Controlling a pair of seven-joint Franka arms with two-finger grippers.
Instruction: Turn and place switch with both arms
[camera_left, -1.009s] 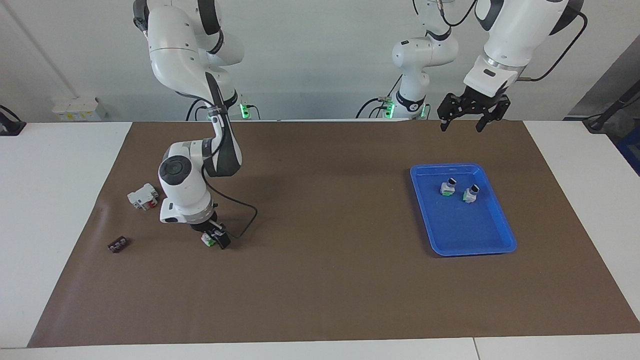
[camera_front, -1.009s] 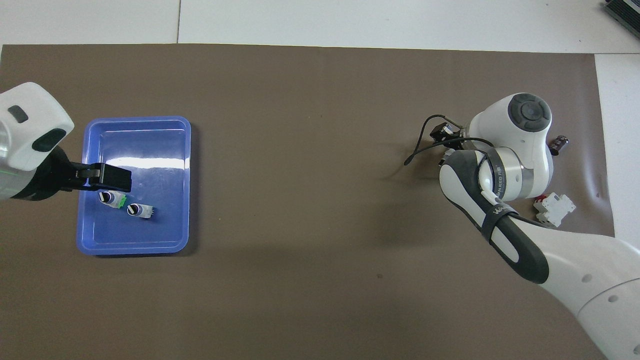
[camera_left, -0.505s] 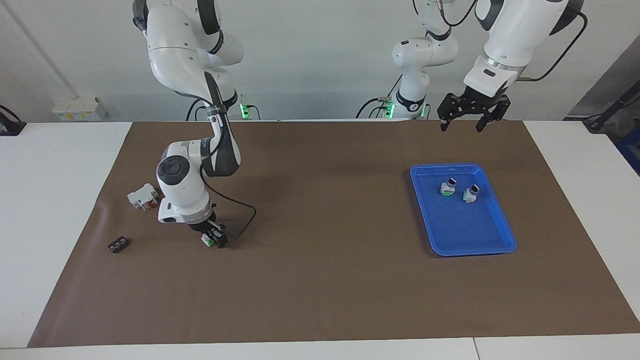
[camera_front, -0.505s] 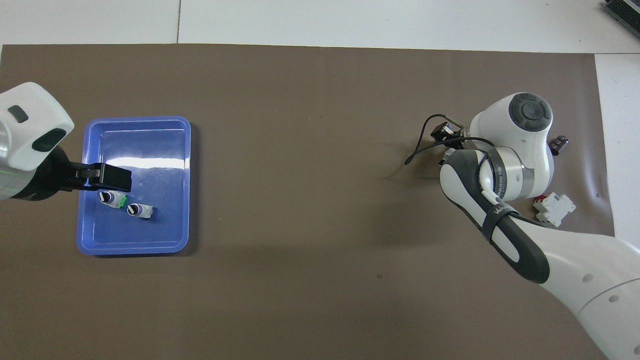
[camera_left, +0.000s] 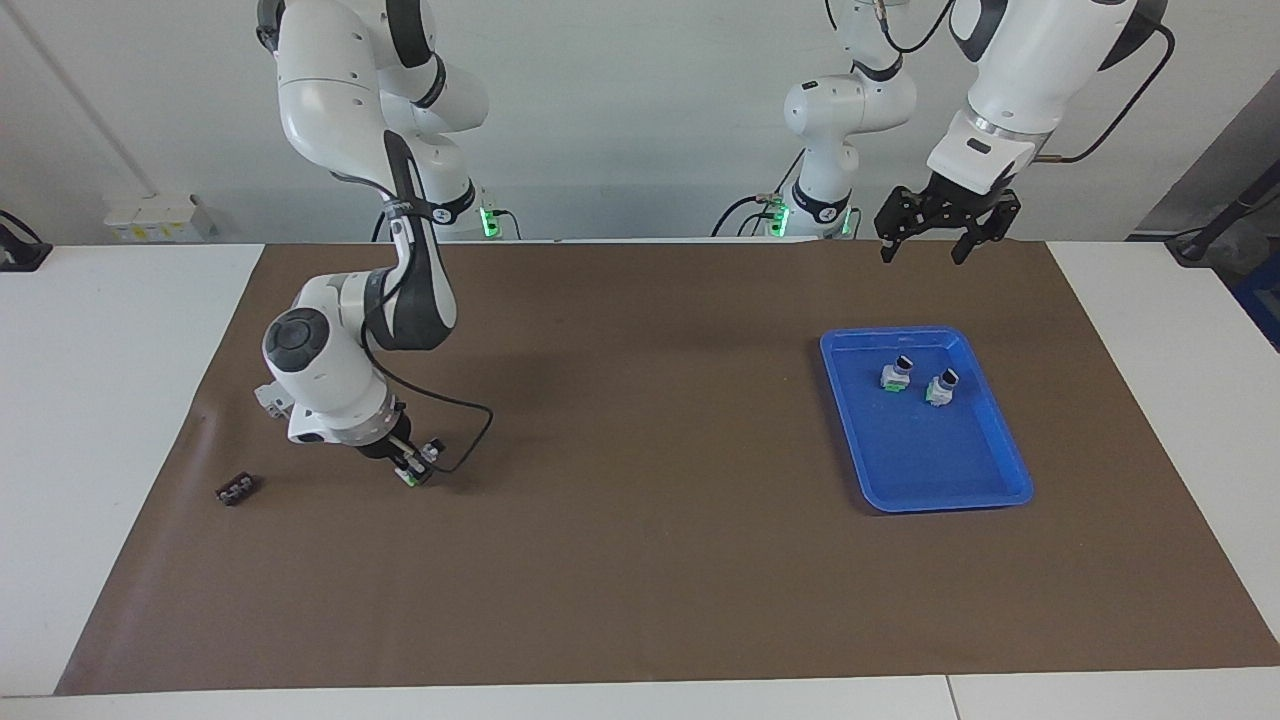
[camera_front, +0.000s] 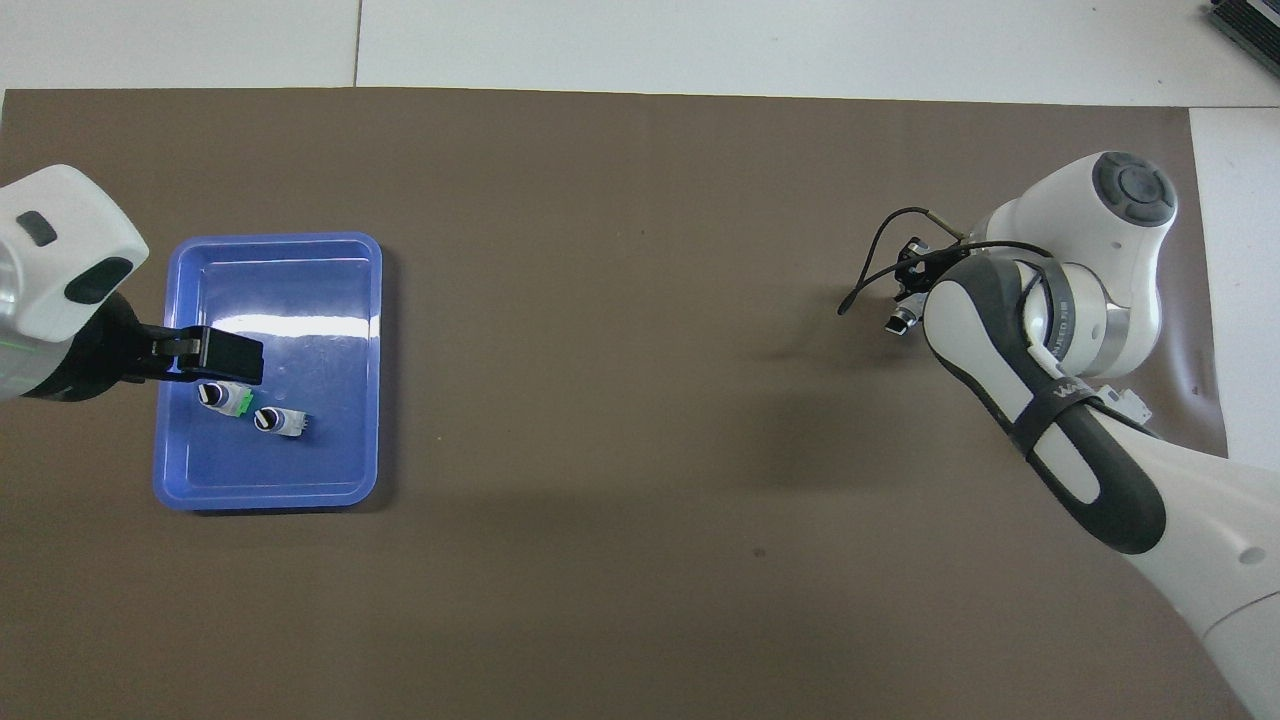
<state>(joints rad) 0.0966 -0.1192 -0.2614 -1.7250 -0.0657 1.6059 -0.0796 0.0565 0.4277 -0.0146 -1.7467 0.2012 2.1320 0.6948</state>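
1. The brown mat (camera_left: 640, 560) carries a blue tray (camera_left: 985, 490) toward the left arm's end.
2. The left gripper (camera_left: 922, 252) waits spread, over the blue tray.
3. The right gripper (camera_left: 408, 471), low at the right arm's end, pinches the switch (camera_left: 412, 477); its long axis cannot be told.

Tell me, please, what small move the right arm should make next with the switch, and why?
Probably lift it straight up off the mat. The right gripper looks shut on the switch, low at the brown mat, while the left gripper waits open and raised near the blue tray.
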